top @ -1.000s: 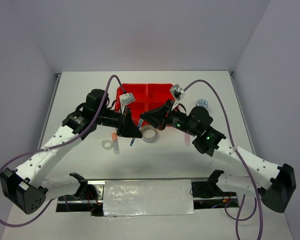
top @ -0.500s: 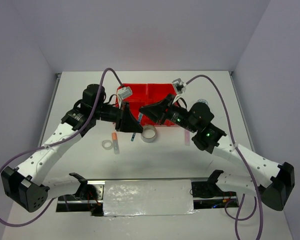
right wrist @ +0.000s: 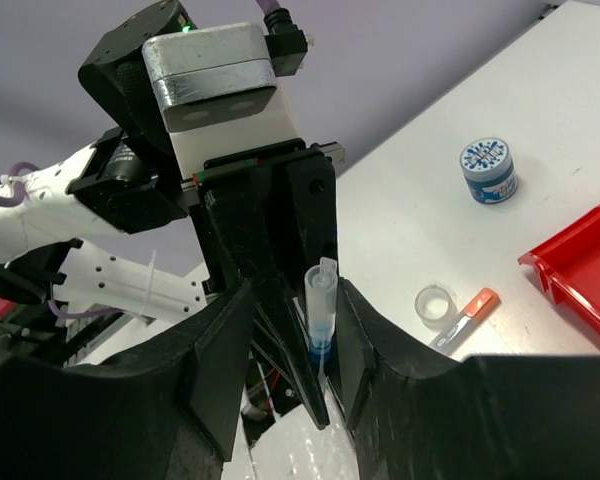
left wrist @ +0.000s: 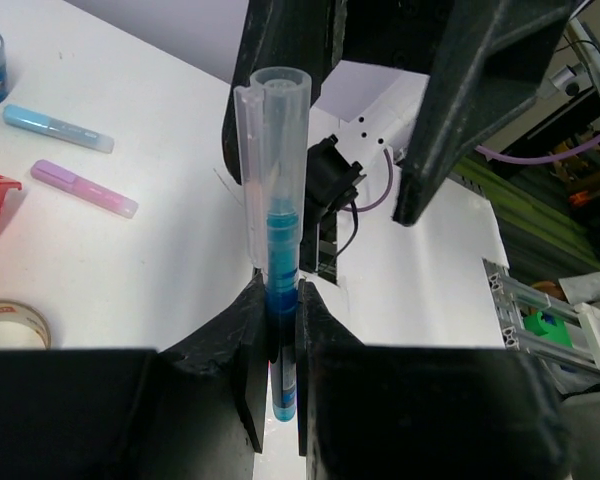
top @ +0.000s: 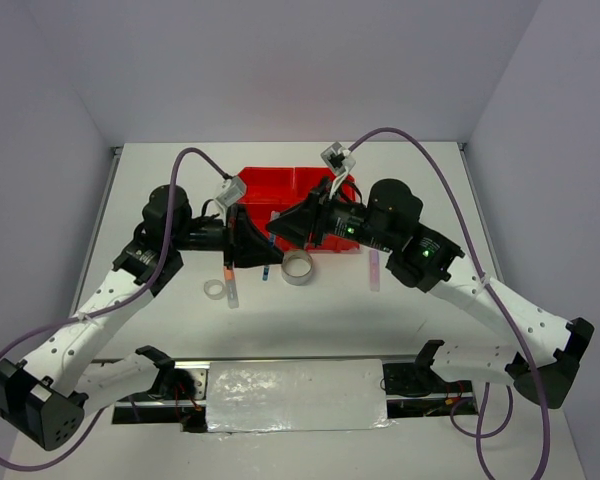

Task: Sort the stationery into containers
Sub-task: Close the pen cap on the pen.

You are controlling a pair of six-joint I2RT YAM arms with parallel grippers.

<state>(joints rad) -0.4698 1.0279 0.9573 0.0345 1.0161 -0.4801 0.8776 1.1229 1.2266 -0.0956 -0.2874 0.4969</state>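
My left gripper (left wrist: pixel 282 292) is shut on a thin blue pen (left wrist: pixel 276 215) with a clear cap and holds it in the air, cap pointing at the right arm. My right gripper (right wrist: pixel 298 305) is open, its fingers (left wrist: pixel 458 100) standing either side of the pen's cap (right wrist: pixel 320 300), closer on one side. In the top view the two grippers (top: pixel 263 243) (top: pixel 283 231) meet just in front of the red four-compartment tray (top: pixel 280 190). On the table lie a silvery tape ring (top: pixel 299 267), a small clear tape ring (top: pixel 215 289), an orange stub (top: pixel 228 272) and a pink stick (top: pixel 374 270).
A blue jar with a patterned lid (right wrist: pixel 488 170) stands on the table right of the tray, hidden by my right arm in the top view. A pale blue stick (left wrist: pixel 58 128) lies beside the pink one (left wrist: pixel 85 188).
My right gripper has moved left and now brackets the pen's cap. My left gripper has shifted up with the blue pen still in it.
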